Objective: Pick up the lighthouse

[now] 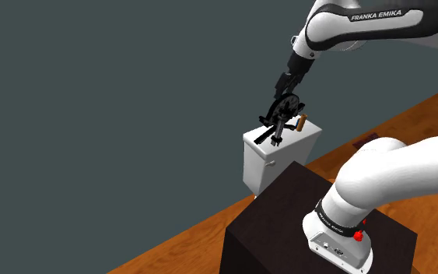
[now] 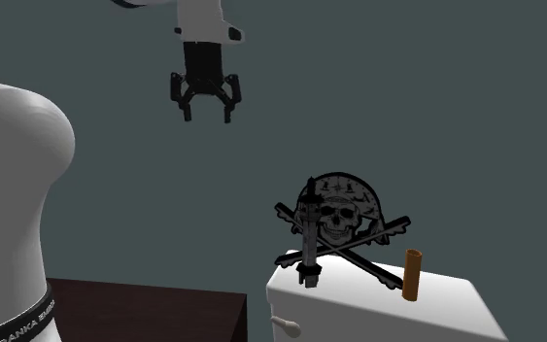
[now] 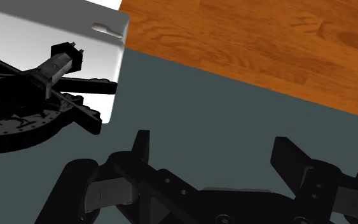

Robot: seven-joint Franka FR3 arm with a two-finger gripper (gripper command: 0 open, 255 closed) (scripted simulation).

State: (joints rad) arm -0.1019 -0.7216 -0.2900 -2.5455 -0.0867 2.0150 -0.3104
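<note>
I see my all-black two-finger gripper (image 2: 208, 112) wide open, holding nothing, high above the white box (image 2: 436, 311). The dark grey lighthouse tower (image 2: 309, 238) stands upright near the box top's edge at the second exterior view's left, just beside a black skull-and-crossbones plaque (image 2: 344, 219).

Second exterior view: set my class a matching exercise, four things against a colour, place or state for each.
Things:
1. lighthouse
2. skull emblem
3. cylinder
4. gripper

Descriptions:
A. brown, upright
B. open, up in the air
C. dark grey tower standing on the white box
D. black, with crossed bars

Pairs: 1-C, 2-D, 3-A, 4-B
</note>
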